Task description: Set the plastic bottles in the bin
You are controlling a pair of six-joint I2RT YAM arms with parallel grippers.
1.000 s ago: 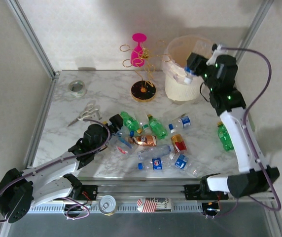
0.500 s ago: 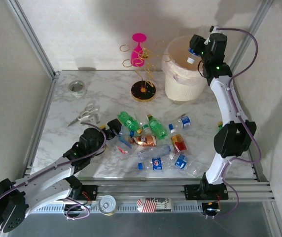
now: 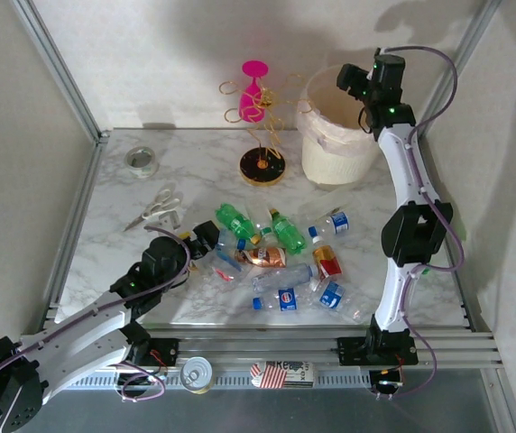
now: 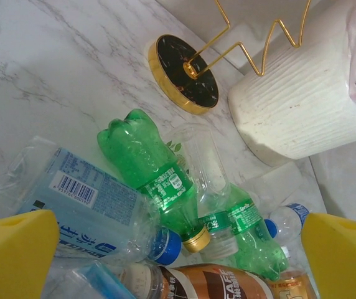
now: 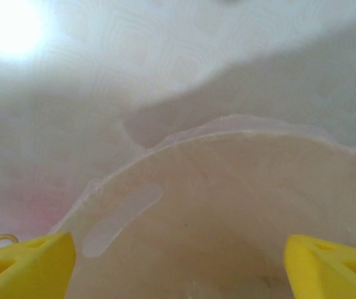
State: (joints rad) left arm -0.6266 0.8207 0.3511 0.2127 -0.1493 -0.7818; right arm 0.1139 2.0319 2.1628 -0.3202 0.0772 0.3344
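bottles [image 3: 287,233] clear and green, heaped; bin [image 3: 330,158] cream, ribbed; left gripper [image 4: 178,255], right gripper [image 5: 178,265] apart.

I'm running this in a robotics lab cell, not a home: aluminium frame posts [image 3: 57,68] and blank white panels [image 3: 150,54] wall in the marble-patterned tabletop [image 3: 204,167] ahead of my left gripper [image 3: 206,236], and behind it a slotted metal rail [image 3: 267,347] carries both arm bases [image 3: 375,347], with a purple cable [image 3: 420,49] looping loose.
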